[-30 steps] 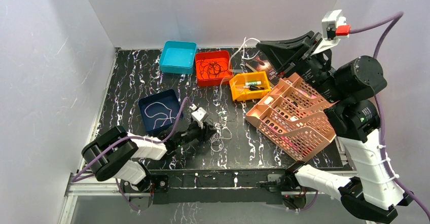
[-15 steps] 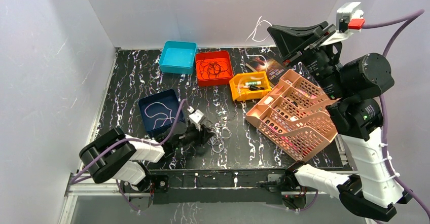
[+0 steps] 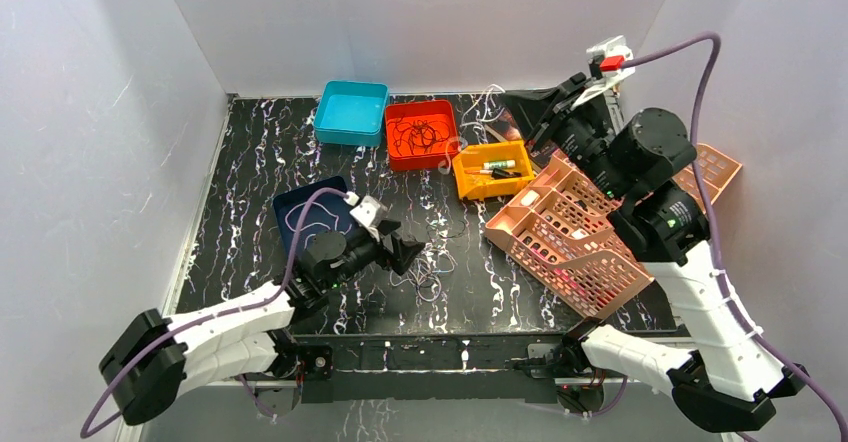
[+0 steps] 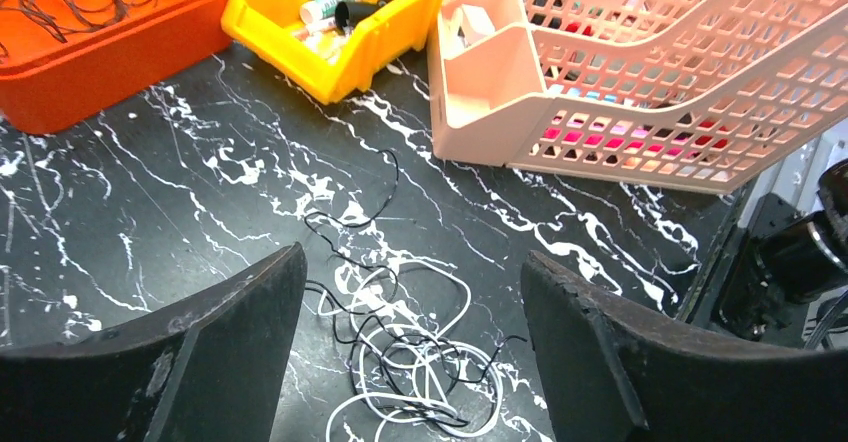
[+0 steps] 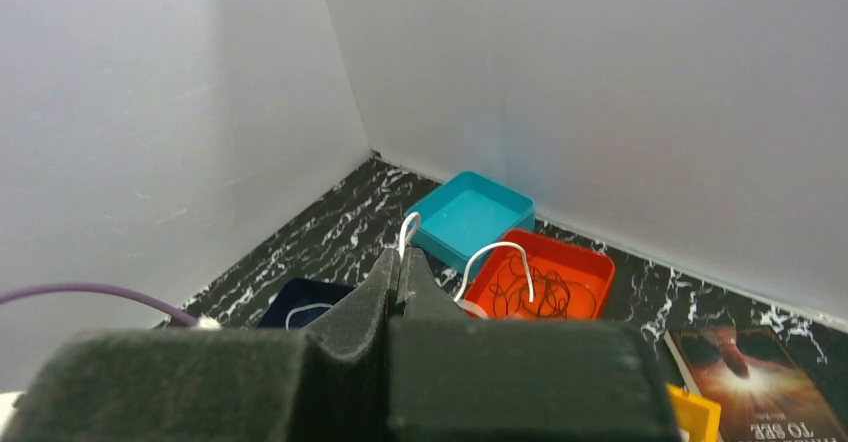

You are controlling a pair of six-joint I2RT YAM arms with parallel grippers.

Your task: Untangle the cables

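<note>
Table point(image 3: 250, 162): left tool point(image 4: 412, 258) agape over cables point(image 4: 420, 362); right tool point(image 5: 398, 262) high, seemingly pinching 1.

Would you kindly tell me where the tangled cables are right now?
In the top view, the tangled cables lie on the table near its front edge, between the open left gripper and the pink basket.

A black tabletop with white marble veining point(image 3: 250, 152) forms the floor of the enclosure. Behind it stands a plain, matte, pale grey back wall point(image 3: 400, 22), and matching smooth side walls stand to its left point(image 3: 90, 162) and right point(image 3: 790, 112). A silver metal rail point(image 3: 187, 247) runs along its left edge. The light is soft and even.
</note>
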